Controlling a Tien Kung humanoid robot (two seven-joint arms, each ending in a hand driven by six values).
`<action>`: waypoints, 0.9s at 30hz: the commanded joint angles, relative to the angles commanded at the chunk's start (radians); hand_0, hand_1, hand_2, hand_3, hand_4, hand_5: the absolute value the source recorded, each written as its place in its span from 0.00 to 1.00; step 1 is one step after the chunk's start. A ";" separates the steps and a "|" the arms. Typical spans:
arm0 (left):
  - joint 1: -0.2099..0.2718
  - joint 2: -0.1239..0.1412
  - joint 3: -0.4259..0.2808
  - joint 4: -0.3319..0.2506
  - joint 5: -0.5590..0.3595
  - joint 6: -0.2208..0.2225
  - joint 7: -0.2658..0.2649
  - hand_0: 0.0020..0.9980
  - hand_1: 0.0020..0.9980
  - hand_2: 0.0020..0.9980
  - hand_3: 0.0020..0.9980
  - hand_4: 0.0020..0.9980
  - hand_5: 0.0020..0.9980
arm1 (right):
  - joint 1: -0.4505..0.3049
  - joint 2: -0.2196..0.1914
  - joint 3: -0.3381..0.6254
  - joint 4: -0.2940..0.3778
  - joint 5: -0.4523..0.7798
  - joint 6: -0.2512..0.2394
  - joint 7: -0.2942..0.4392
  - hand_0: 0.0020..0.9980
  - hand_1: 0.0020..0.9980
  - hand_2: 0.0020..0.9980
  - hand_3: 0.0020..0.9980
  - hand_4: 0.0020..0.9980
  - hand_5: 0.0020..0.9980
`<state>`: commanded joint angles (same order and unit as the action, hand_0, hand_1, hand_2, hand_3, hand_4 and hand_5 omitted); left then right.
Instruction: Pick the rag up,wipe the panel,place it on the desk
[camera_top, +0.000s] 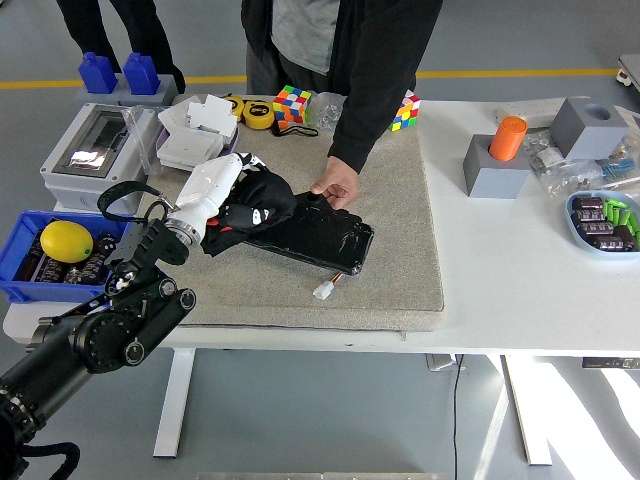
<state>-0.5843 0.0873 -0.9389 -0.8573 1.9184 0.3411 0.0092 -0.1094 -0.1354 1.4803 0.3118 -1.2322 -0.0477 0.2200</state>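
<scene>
White table (520, 290) seen from above, with a grey felt mat (390, 250) on its middle. Black flat panel (315, 235) lying slantwise on the mat. Left hand (225, 190), white-shelled on a black arm, reaching in from the lower left and clenched on a black rag (255, 205), pressing it onto the panel's left end. Person's hand (336, 186) in a black sleeve resting on the panel's far edge, holding it down. Small white plug (325, 291) on the mat just in front of the panel. Left of the panel, off the mat: grey box (95, 155) and blue bin (25, 265) with a lemon (66, 241) inside. Behind the panel: colourful cube (292, 104). Far right of the panel: orange cylinder (508, 138) standing in a grey block.
</scene>
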 joint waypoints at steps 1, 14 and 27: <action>0.000 0.002 -0.011 0.003 0.002 0.003 -0.003 0.26 0.33 0.44 0.56 0.75 0.00 | 0.000 0.000 0.000 0.000 0.000 0.000 0.000 0.59 0.60 0.52 0.52 0.88 0.35; 0.032 0.030 -0.184 0.036 0.034 0.024 -0.016 0.26 0.33 0.44 0.56 0.75 0.00 | 0.002 0.001 0.001 0.001 -0.001 0.000 0.000 0.59 0.60 0.52 0.52 0.88 0.35; 0.078 0.026 -0.214 0.076 -0.020 0.014 -0.001 0.30 0.47 0.51 0.57 0.78 0.00 | 0.002 0.003 0.001 0.002 0.001 0.001 0.000 0.59 0.60 0.52 0.52 0.88 0.35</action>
<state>-0.5062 0.1137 -1.1528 -0.7809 1.8988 0.3552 0.0077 -0.1078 -0.1319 1.4810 0.3141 -1.2316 -0.0470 0.2203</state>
